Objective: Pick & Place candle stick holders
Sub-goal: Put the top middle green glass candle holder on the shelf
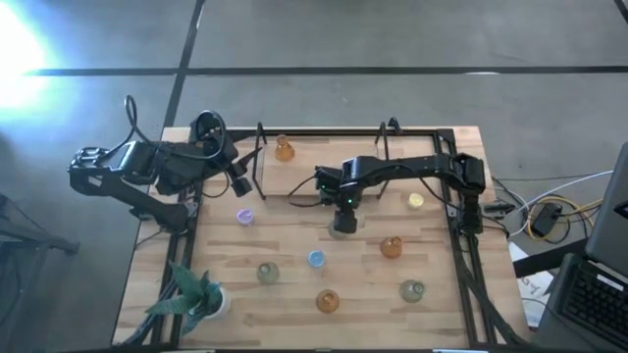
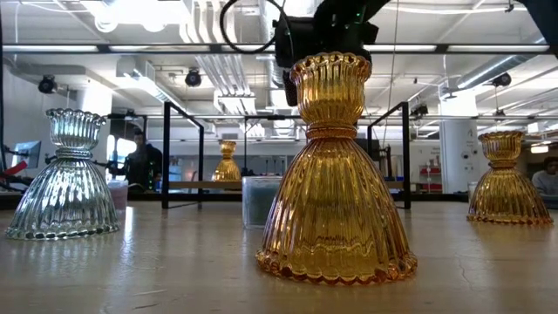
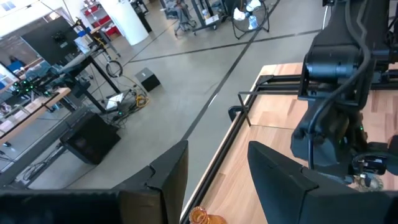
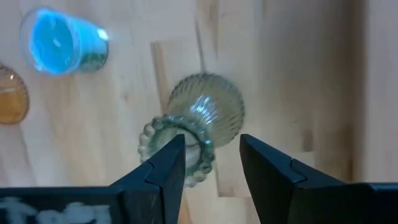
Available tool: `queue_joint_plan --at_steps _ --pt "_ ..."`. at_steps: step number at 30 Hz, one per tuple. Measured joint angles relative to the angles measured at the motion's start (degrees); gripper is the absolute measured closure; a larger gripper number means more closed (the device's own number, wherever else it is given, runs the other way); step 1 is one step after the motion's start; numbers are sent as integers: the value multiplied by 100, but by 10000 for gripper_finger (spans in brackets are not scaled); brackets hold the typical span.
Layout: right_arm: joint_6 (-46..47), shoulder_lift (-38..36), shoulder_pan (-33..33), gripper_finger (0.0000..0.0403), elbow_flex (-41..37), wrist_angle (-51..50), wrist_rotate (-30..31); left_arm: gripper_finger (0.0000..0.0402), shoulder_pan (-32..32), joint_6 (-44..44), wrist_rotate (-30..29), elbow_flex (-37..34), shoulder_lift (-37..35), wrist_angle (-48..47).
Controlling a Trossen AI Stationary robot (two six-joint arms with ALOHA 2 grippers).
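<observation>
My right gripper (image 4: pixel 212 146) points down, open, over a grey-green glass candle stick holder (image 4: pixel 208 112) that stands on its wide base at the table's middle (image 1: pixel 343 226). One finger (image 4: pixel 165 165) covers part of the holder's scalloped top rim (image 4: pixel 149 140); the other stands beside the neck. My left gripper (image 3: pixel 217 165) is open and raised over the table's far left (image 1: pixel 245 184), holding nothing. Other holders stand on their bases around the table: amber (image 1: pixel 285 149) and grey-green, among small purple (image 1: pixel 244 216), yellow (image 1: pixel 416 201) and blue (image 1: pixel 316 259) cups. My right gripper comes at the grey-green holder from above, fingers pointing down at its top rim (image 4: pixel 199 155). One finger hides part of that rim, and I cannot tell whether it touches the glass. The holder stands upright on the table.
More holders stand toward the near edge: amber (image 1: pixel 392 247), grey-green (image 1: pixel 268 273), amber (image 1: pixel 327 301), grey-green (image 1: pixel 412 290). A leafy plant in a white pot (image 1: pixel 196 299) sits at the near left corner. A black frame (image 1: pixel 422 132) borders the table's far and side edges.
</observation>
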Motion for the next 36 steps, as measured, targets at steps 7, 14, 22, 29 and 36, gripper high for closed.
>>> queue_joint_plan --at_steps 7,14,22,29,36 --pt "-29 135 -4 295 -1 15 -145 229 0 -2 10 0 -2 0" --pt "-96 11 -3 379 -2 -20 -76 229 0 -4 -88 0 -2 -2" --pt "14 -466 -60 379 38 -278 -372 229 2 -7 -170 0 -2 0" --pt "-64 -617 -258 379 839 -772 -422 229 2 6 -213 0 -2 0" --pt "-555 -471 -882 379 2006 -1122 -420 229 2 538 -292 0 -2 98"
